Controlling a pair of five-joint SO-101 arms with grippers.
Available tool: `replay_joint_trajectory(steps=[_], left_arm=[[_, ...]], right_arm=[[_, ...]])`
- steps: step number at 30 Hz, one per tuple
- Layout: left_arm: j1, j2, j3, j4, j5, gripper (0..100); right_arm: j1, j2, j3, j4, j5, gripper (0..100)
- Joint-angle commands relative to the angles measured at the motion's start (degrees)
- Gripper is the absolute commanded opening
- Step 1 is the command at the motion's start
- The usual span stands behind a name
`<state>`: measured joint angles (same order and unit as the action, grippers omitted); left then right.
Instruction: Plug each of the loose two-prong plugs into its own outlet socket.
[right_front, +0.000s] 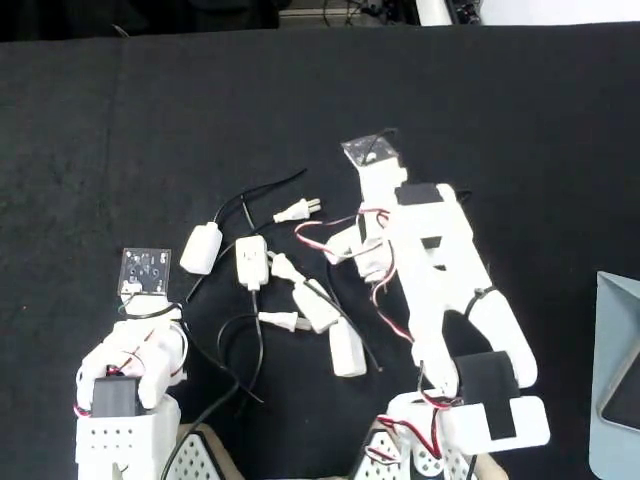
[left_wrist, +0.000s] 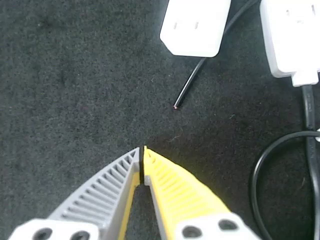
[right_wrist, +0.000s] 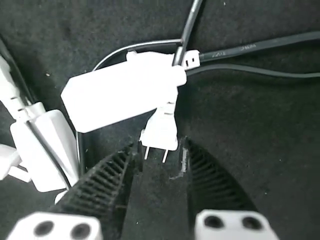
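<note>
table (right_front: 100, 120): we see it under black cloth, with white parts and black cords clustered in the middle.
right arm (right_front: 440, 270): it stretches from the near right edge toward the middle.
left arm (right_front: 130, 365): it sits folded at the near left corner.
right gripper (right_wrist: 159, 147): its jaws are apart, one tip on either side of the prongs of a plug (right_wrist: 160, 131); we cannot tell whether they touch it.
left gripper (left_wrist: 142, 150): its tips are pressed together with nothing between them, over bare cloth just near of the sockets.
left socket (right_front: 200, 248): it lies left of the middle.
second socket (right_front: 251, 262): it lies just right of the left socket.
far plug (right_front: 298, 210): it lies loose beyond the sockets.
near plug (right_front: 280, 320): it lies loose nearer us.
</note>
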<state>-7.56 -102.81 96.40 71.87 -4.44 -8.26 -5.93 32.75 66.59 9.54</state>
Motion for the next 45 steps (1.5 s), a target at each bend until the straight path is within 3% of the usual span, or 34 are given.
replay_joint_trajectory(steps=[1, 9, 25, 31, 37, 45], left_arm=[[0.0, -0.1, 1.0, 0.4, 0.4, 3], [0.0, -0.1, 1.0, 0.4, 0.4, 3], [0.0, -0.1, 1.0, 0.4, 0.4, 3], [0.0, -0.1, 1.0, 0.4, 0.4, 3], [0.0, -0.1, 1.0, 0.4, 0.4, 3], [0.0, -0.1, 1.0, 0.4, 0.4, 3]], right_arm=[[-0.9, -0.1, -1.8, 0.4, 0.0, 13.5], [-4.6, 0.0, 1.4, -3.3, -1.9, 13.5], [3.4, 17.7, -5.8, -4.4, -1.9, 13.5], [4.0, 16.7, -5.8, -4.3, -0.3, 12.5], [4.0, 14.3, -5.8, -4.2, 2.4, 0.9], [3.8, 7.0, -5.8, 2.3, 2.9, 1.2]])
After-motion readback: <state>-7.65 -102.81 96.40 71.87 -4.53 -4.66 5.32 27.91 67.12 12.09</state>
